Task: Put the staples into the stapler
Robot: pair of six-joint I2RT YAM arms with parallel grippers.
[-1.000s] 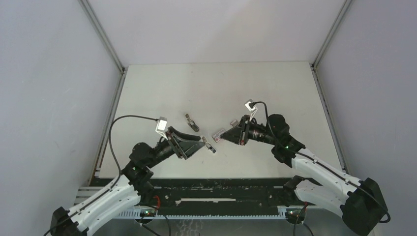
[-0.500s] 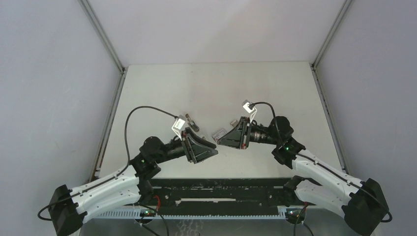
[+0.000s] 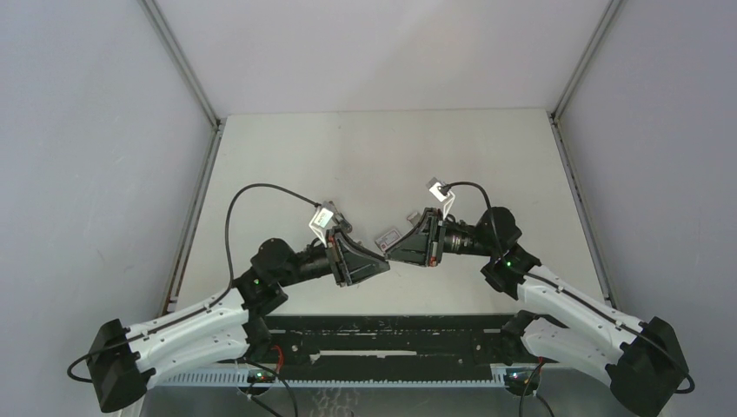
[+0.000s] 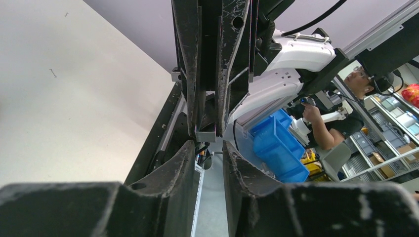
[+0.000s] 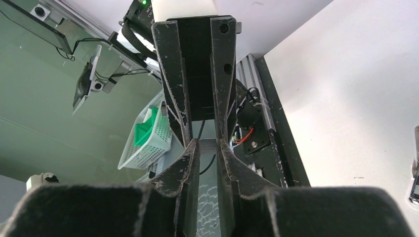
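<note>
My two grippers meet tip to tip above the near middle of the table. My right gripper (image 3: 390,250) (image 5: 207,148) is shut on the staples (image 3: 388,234), a small grey piece. It shows between the fingertips. In the left wrist view the piece's grey end (image 4: 206,134) sits right at the tips of my left gripper (image 3: 382,259) (image 4: 207,145). Those jaws stand narrow, with a slit slightly wider than the piece. A small dark item (image 3: 335,208), possibly the stapler, peeks out behind the left wrist camera.
A metal-ended object (image 5: 414,170) lies on the table at the right edge of the right wrist view. The black rail (image 3: 382,326) of the arm bases runs along the near edge. Grey walls enclose the table on three sides.
The left arm swung right until its tips met the right gripper, covering a small item on the table. Its jaws narrowed a lot. The right gripper kept its hold and moved up and sideways a little.
</note>
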